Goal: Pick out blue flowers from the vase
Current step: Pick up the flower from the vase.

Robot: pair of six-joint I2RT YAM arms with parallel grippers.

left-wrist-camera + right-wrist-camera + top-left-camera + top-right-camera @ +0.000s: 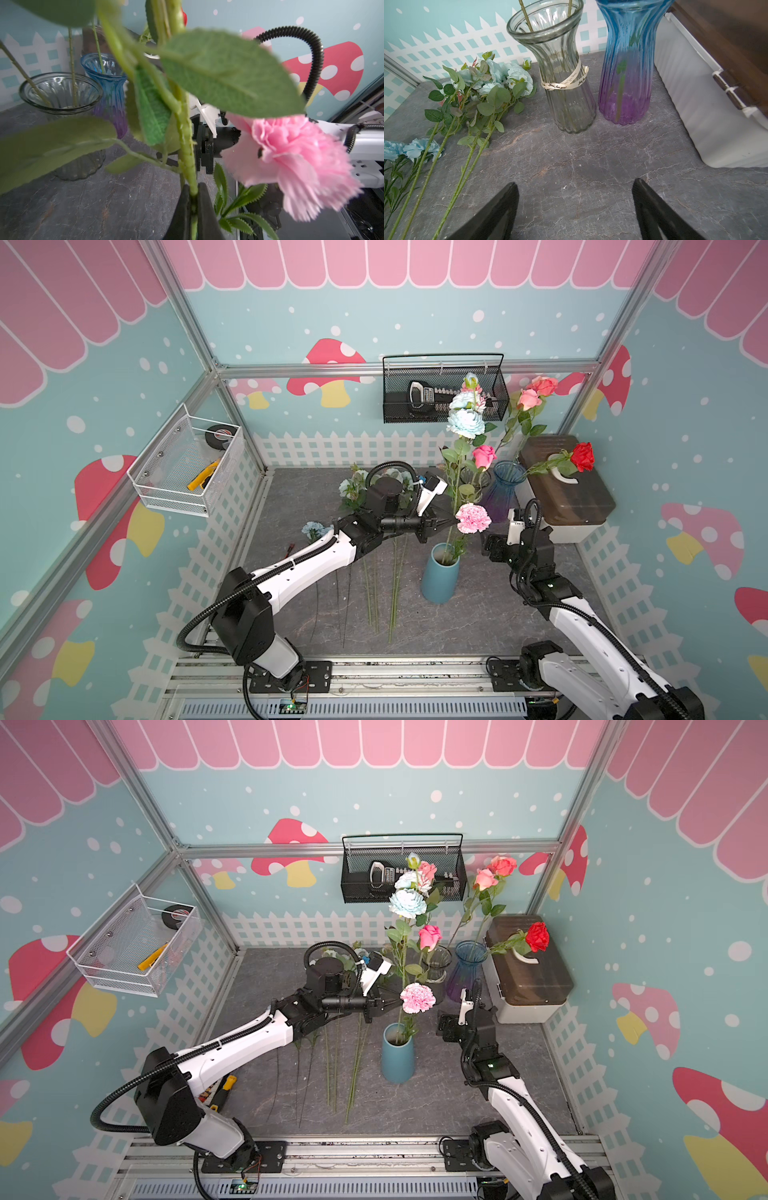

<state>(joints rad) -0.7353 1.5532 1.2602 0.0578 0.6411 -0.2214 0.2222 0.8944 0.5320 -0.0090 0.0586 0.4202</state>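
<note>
Blue flower (466, 423) stands upright, stem in left gripper (449, 521).

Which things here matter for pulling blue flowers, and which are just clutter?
Job: teal vase; upright blue flowers; left hand, shut on a stem; loose blue flowers.
Clutter: pink carnation; red rose; glass vase; storage box.

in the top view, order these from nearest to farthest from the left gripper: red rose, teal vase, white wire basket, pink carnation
From the left gripper, shut on a green stem:
1. pink carnation, right beside it
2. teal vase, standing just below it
3. red rose, far to the right
4. white wire basket, on the left wall
</note>
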